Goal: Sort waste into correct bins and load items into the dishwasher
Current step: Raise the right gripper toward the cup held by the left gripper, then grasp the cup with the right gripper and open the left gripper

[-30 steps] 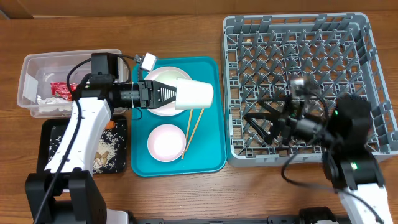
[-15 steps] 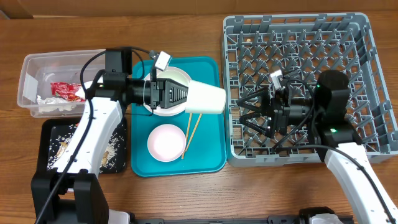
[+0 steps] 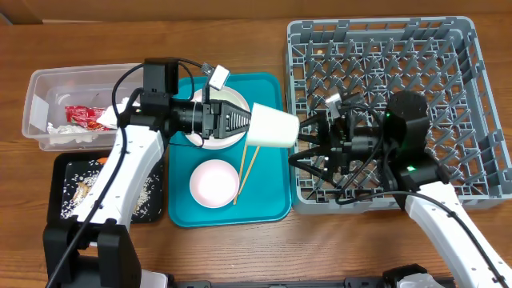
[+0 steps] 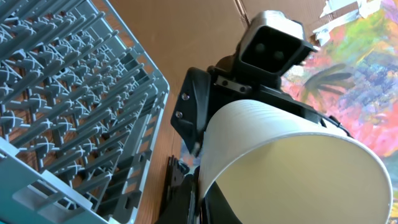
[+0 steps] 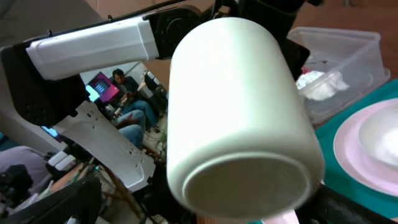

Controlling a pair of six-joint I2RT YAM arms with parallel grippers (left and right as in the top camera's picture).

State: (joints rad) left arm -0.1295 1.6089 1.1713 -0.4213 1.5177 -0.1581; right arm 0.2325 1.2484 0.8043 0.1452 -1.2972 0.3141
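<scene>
Overhead: grey dish rack [image 3: 384, 48] at right, teal tray [image 3: 272, 204] centre, clear tub [image 3: 40, 88] and black tray [image 3: 58, 172] at left. Over the last second the left arm swung the small white cup [image 3: 274, 126] from above the plate [image 3: 210, 112] out to the teal tray's right edge. The right arm came across the rack to its left rim to meet it. Left gripper [image 3: 246, 124] was clamped on the cup's rim wall. Right gripper [image 3: 299, 144] stood spread wide and empty, just beside the cup's base. Read it as a handover setting up; cup not yet racked. Cup hung in the air on its side, base toward the right arm: plain, smooth, white, no handle seen. Bowl [image 3: 213, 182] and chopsticks [image 3: 246, 164] lay on the teal tray.
</scene>
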